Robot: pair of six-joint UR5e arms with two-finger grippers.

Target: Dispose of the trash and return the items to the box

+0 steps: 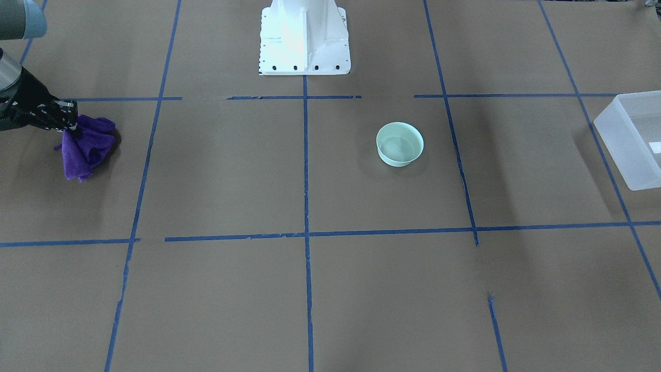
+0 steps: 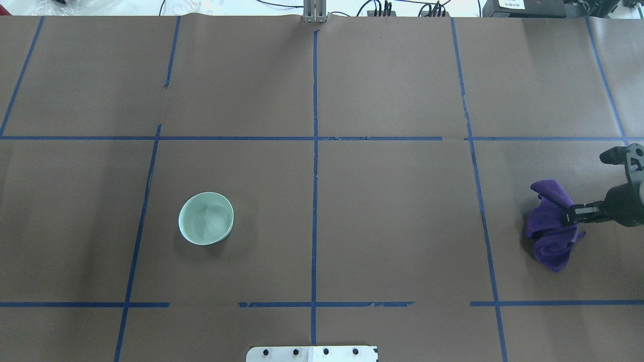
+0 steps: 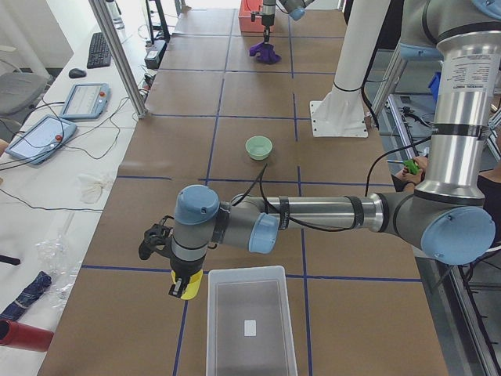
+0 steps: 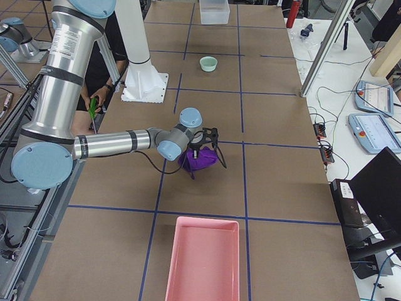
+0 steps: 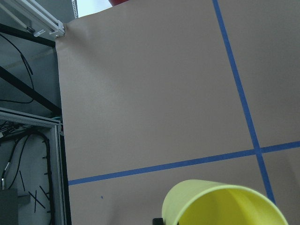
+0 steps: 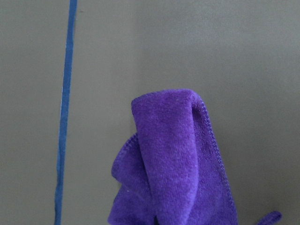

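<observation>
My left gripper [image 3: 180, 290] is shut on the small yellow cup [image 3: 189, 285] and holds it above the table, just outside a corner of the frosted white box [image 3: 219, 329]. The cup's rim fills the bottom of the left wrist view [image 5: 225, 206]. The box also shows at the front-facing view's right edge [image 1: 614, 139]. My right gripper [image 2: 569, 215] is shut on a crumpled purple cloth [image 2: 551, 236], which hangs from it onto the table; the cloth also shows in the front-facing view [image 1: 88, 147] and in the right wrist view [image 6: 178, 164].
A pale mint-green bowl [image 2: 206, 218] stands upright on the brown paper left of the centre line. A pink tray [image 4: 203, 260] lies at the table's end on my right. The white base plate [image 1: 304, 46] stands at the robot's edge. Blue tape lines grid the table.
</observation>
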